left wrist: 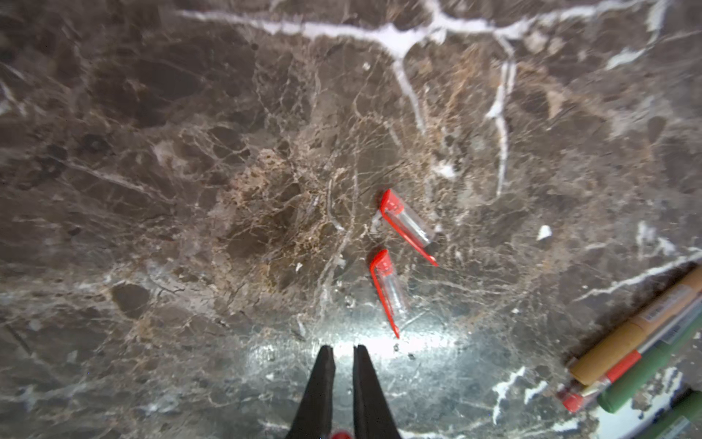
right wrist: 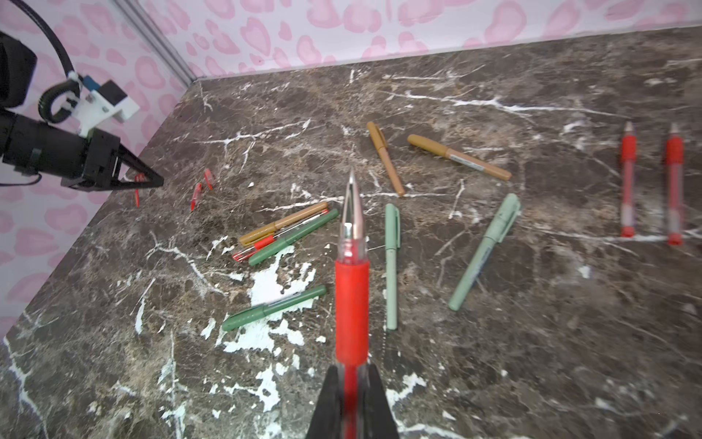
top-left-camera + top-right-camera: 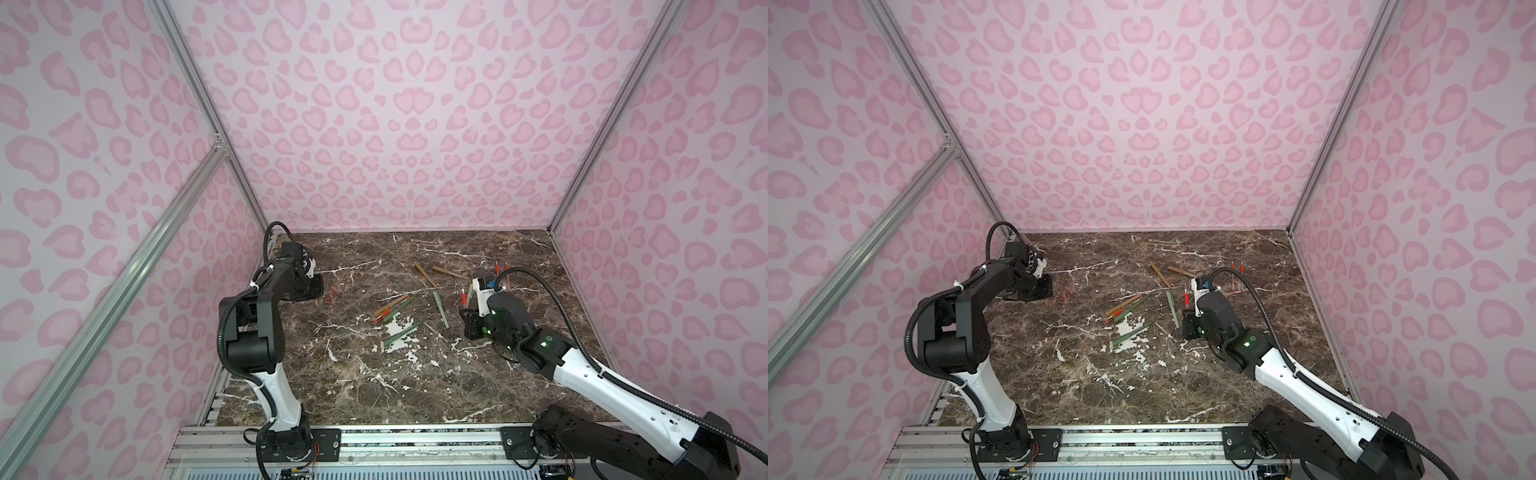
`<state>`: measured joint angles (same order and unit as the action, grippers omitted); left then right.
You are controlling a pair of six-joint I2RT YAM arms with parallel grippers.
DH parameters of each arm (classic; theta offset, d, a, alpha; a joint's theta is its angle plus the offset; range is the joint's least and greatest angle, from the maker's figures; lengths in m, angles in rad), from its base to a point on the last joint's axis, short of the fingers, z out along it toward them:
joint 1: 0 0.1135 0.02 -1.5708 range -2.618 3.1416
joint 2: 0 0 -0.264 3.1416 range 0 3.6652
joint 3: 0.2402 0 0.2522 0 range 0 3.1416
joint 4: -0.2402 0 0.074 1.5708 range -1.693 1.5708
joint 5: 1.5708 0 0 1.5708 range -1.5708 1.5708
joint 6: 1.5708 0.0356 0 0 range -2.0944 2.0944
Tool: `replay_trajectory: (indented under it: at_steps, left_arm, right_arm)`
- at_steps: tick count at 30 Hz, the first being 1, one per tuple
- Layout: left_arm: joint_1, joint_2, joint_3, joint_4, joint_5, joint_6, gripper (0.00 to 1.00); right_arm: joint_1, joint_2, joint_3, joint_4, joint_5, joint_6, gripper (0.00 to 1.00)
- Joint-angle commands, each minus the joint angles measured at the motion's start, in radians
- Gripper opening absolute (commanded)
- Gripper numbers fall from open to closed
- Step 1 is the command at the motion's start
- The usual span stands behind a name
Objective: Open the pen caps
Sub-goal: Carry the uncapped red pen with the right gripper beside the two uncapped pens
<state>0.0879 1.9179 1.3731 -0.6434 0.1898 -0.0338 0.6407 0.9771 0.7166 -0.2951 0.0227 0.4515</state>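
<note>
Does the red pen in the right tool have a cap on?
No, the red plastic pen shows its bare silver tip.

Eleven pens (image 2: 352,304), three separate red caps (image 1: 406,218)

Left arm (image 3: 253,307): black boxy joint housings behind the pincer; white tapered link farthest from it.
Right arm (image 3: 602,390): long white link with small dark screw holes; rounded black housings behind the pincer.
Left pincer (image 1: 343,347): two matte black wedge fingers, narrowing to thin tips.
Right pincer (image 2: 352,368): same black tapered pair.
Conduit (image 3: 221,328): black ribbed hose on each arm, running back from behind the pincer; white ties (image 3: 253,284) on left.
Camera mount (image 2: 102,108): white bracket atop the left pincer's body, blue plug.
Status lights (image 3: 544,344): green, on black joints behind the right pincer.
Base plates (image 3: 328,440): black, screwed, at the ends farthest from the pincers.
</note>
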Motion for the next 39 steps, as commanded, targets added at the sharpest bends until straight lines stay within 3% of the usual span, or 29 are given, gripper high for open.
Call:
replay_trajectory:
  at_steps: [1, 13, 16, 24, 31, 39]
  left_arm:
    - [0.001, 0.052, 0.049, -0.054, -0.022, 0.016, 0.05]
    - [0.000, 0.141, 0.095, -0.076, 0.004, 0.003, 0.14]
    - [-0.003, 0.164, 0.105, -0.080, 0.011, 0.000, 0.23]
    - [-0.009, 0.157, 0.118, -0.091, 0.007, -0.008, 0.33]
    - [-0.015, 0.009, 0.083, -0.081, 0.039, -0.042, 0.39]
    - [-0.033, -0.275, -0.087, 0.001, 0.093, -0.049, 0.53]
  right_arm:
    - [-0.037, -0.044, -0.027, -0.052, -0.002, -0.014, 0.00]
    - [-0.145, -0.165, -0.102, -0.088, -0.062, -0.014, 0.00]
    - [-0.152, -0.164, -0.106, -0.088, -0.056, -0.024, 0.00]
    - [-0.179, -0.173, -0.104, -0.112, -0.065, -0.042, 0.00]
    - [-0.251, -0.155, -0.037, -0.173, -0.092, -0.101, 0.00]
    - [-0.457, 0.022, 0.109, -0.205, -0.185, -0.234, 0.00]
